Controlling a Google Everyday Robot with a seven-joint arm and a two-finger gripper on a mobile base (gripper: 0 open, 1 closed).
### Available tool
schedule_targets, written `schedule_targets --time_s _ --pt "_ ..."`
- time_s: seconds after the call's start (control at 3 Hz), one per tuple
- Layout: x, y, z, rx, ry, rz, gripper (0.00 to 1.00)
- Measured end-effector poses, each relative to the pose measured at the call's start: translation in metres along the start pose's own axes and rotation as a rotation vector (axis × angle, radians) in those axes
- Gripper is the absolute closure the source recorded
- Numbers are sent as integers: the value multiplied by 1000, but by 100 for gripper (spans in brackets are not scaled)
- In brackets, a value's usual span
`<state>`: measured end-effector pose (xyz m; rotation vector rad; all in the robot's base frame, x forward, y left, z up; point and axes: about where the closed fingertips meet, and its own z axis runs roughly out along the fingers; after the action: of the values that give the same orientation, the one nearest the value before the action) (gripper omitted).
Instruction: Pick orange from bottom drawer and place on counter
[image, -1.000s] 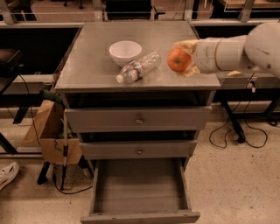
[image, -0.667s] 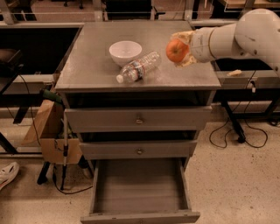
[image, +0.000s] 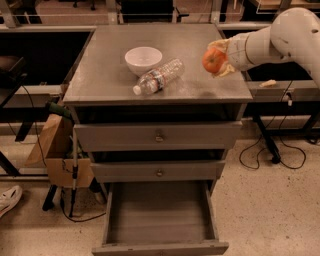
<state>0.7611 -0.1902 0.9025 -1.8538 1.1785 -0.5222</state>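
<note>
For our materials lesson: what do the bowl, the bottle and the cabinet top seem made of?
White bowl: ceramic or plastic, smooth, opaque. Bottle: clear plastic, ribbed, see-through. Counter: likely metal, dull grey, scuffed. The gripper, above the counter's right edge, holds the orange.

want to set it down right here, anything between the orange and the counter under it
Nothing visible. The pincer holds the orange over the right side of the counter, with no object under it. The water bottle and white bowl lie further left.
</note>
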Motion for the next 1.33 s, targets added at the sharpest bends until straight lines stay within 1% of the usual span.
schedule_targets --time_s 0.33,0.67,1.0,1.33 --pt "20 10 -5 -26 47 0 55" --pt "27 12 -13 -36 77 -15 32" --pt "30 12 -19 -42 95 -33 9" --pt "30 12 -21 -50 101 -48 0"
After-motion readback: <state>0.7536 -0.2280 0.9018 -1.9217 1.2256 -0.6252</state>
